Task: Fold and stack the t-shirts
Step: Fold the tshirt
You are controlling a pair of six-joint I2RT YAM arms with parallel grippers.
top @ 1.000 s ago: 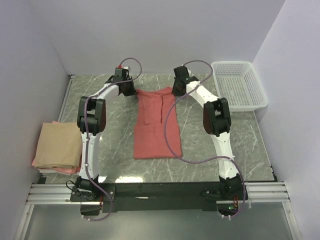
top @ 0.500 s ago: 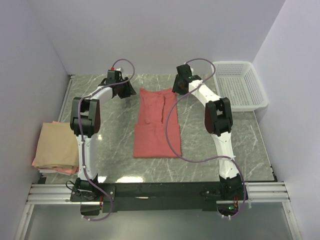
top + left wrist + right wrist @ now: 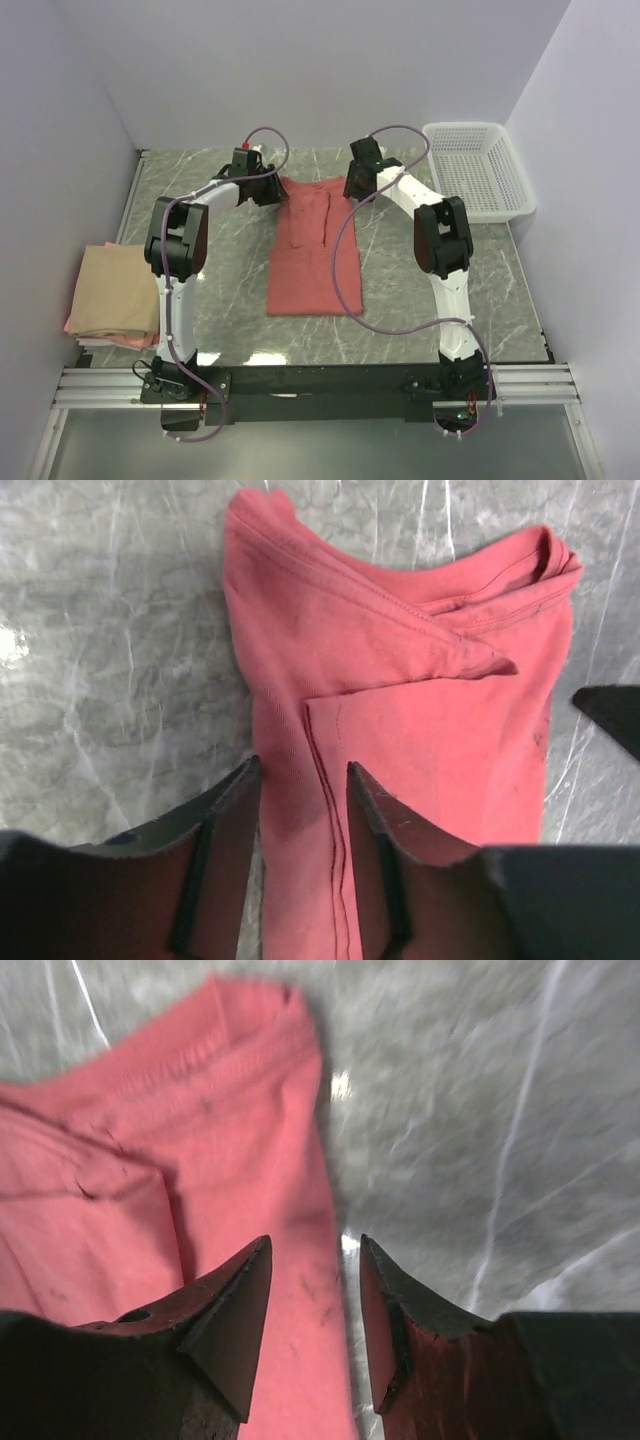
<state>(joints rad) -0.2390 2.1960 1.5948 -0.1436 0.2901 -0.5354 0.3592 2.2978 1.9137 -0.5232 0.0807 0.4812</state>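
A salmon-red t-shirt lies flat mid-table, folded into a long strip with its collar end at the far side. My left gripper hangs open over the strip's far left corner. In the left wrist view its jaws straddle a folded sleeve seam of the red cloth without pinching it. My right gripper hangs open over the far right corner. Its jaws span the shirt's right edge. A folded tan t-shirt rests on a pink one at the left table edge.
A white mesh basket stands at the far right corner. Purple walls close in the marble table on three sides. The right arm's cable loops across the red shirt. The tip of the right gripper's finger shows at the edge of the left wrist view.
Both grippers were shut at the shirt's far corners and have opened, letting the cloth go. The left gripper swung out to the left and came back to the shirt's edge.
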